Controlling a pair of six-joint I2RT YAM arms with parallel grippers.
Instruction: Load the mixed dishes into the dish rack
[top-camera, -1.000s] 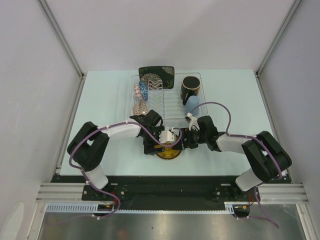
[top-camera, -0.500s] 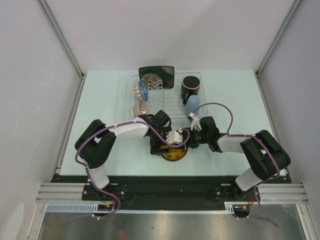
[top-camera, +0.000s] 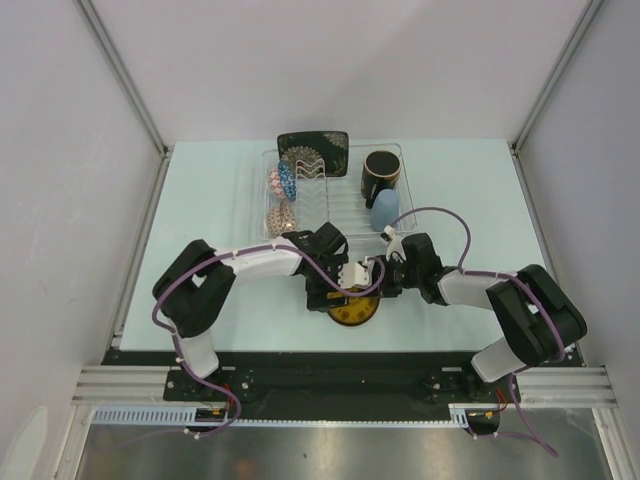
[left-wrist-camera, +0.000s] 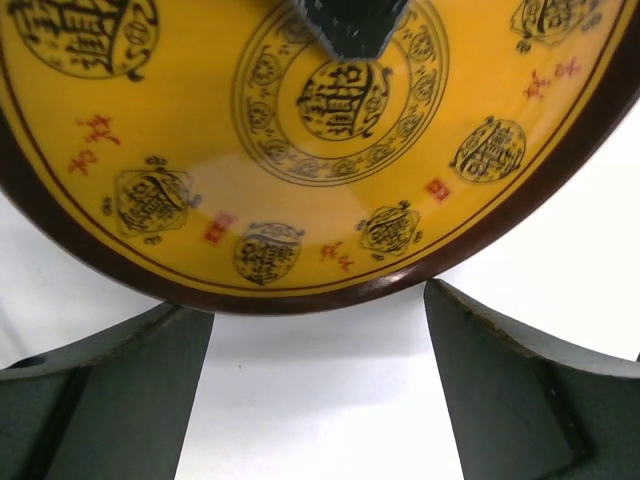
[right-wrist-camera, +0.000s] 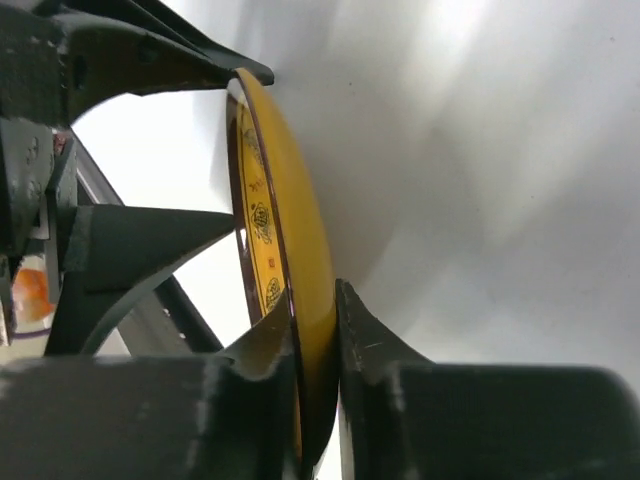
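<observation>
"Five of the six dishes are in, by my count. Which one is out?" asks Ana.

"The small yellow plate (top-camera: 353, 313)," says Ben. "It's low and central in the overhead view, on or just above the table (top-camera: 200, 220). I can't tell if it has left the surface."

"Who has it?"

"The right gripper (right-wrist-camera: 316, 335). Its jaws are pinched on the plate's rim, one finger on the printed face and one on the back. The left gripper (left-wrist-camera: 318, 325) has its jaws spread wide, a finger to each side just off the dark rim, gripping nothing."

"And the rack?"

"The dish rack (top-camera: 340, 218) is beyond, upper centre. Nearest on its left is the beige patterned bowl (top-camera: 280, 215), on edge. Nearest on its right is the pale blue cup (top-camera: 384, 210). Behind those are the blue patterned bowl (top-camera: 287, 180), also on edge, and the dark mug (top-camera: 379, 175). At the far end stands the black floral square plate (top-camera: 312, 153)."

"So what's left?"

"One plate to carry over and slot between the free wires in the middle, I'd judge."
</observation>
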